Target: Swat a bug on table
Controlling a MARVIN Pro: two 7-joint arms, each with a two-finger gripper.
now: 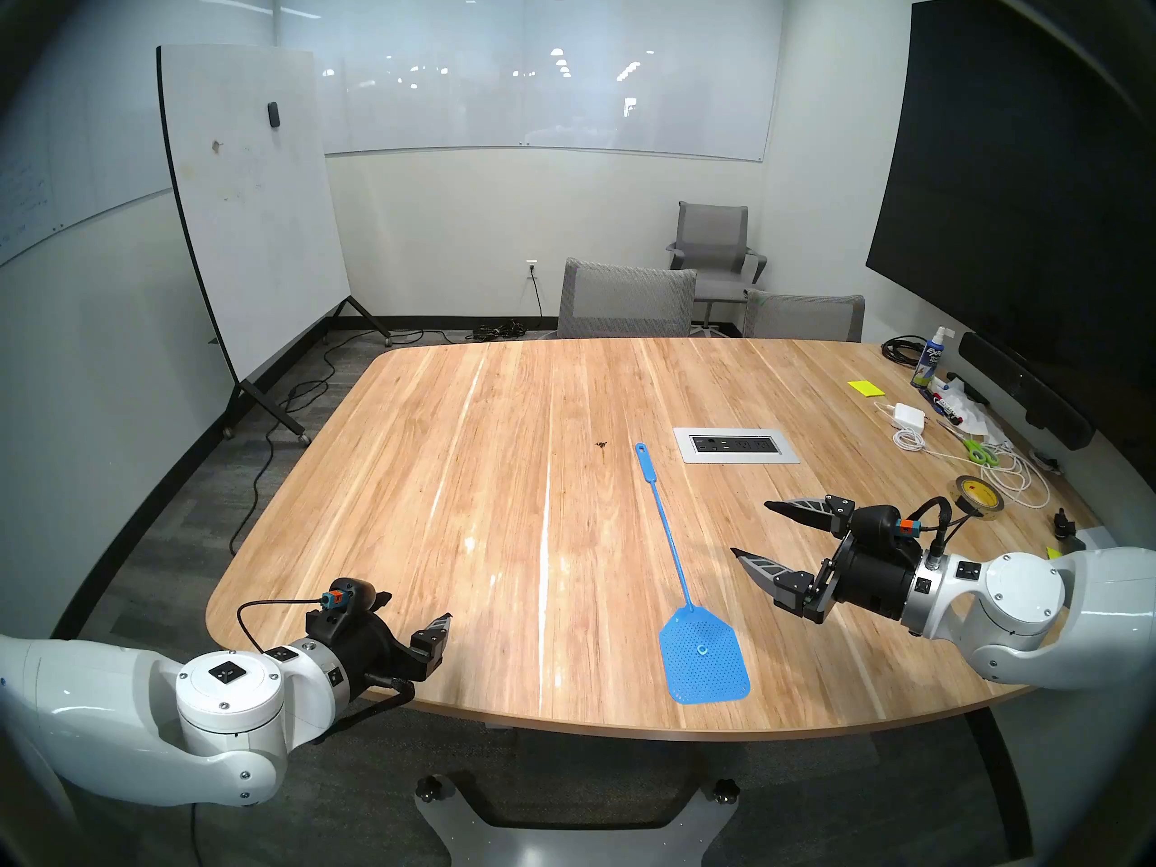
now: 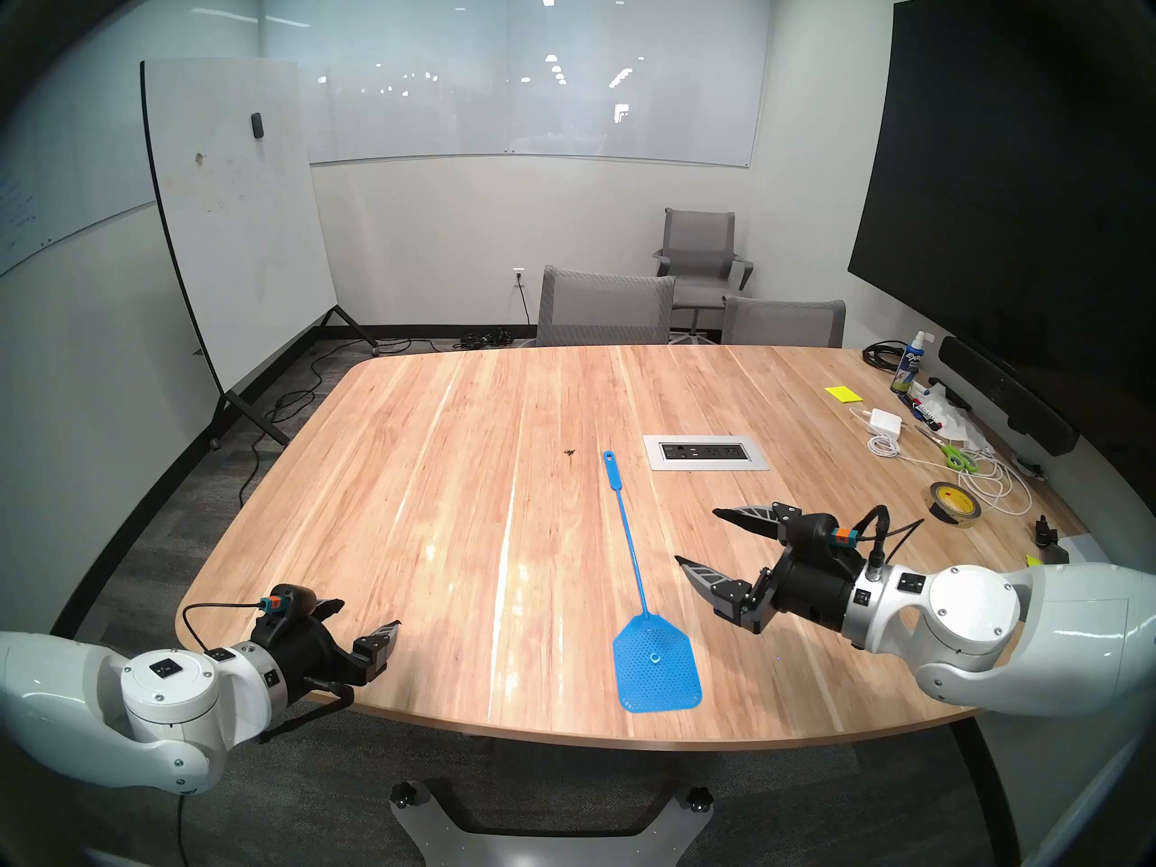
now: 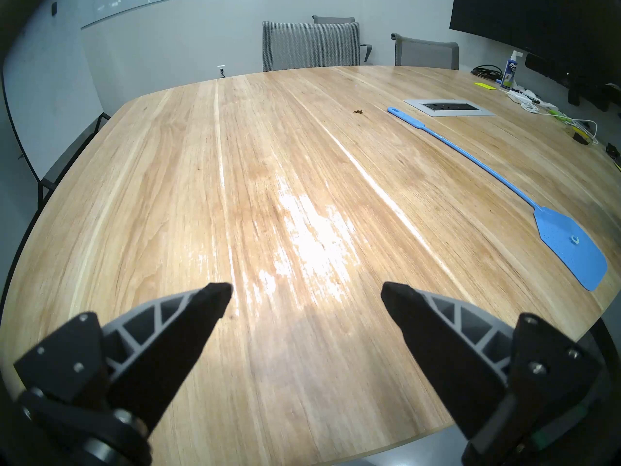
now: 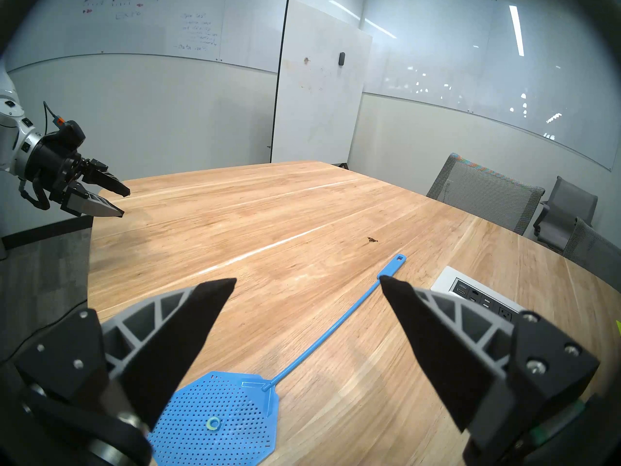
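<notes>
From the head view, the bug (image 1: pixel 602 445) sits mid-bench (image 1: pixel 438 503), just left of the blue fly swatter (image 1: pixel 679 572) handle's far end. Both wrist views show the left gripper (image 3: pixel 306 293) and right gripper (image 4: pixel 307 282) fingers spread wide, empty. A clumsy grab at that flat handle could nudge the bug away.

desk (image 1: pixel 438 471): light wood planks, rounded corners
middle: bug (image 1: pixel 602 445), blue swatter (image 1: pixel 685 581), outlet panel (image 1: pixel 736 445)
right edge: tape (image 1: pixel 979 492), scissors (image 1: pixel 976 451), charger (image 1: pixel 908 416), spray bottle (image 1: pixel 928 359)
</notes>
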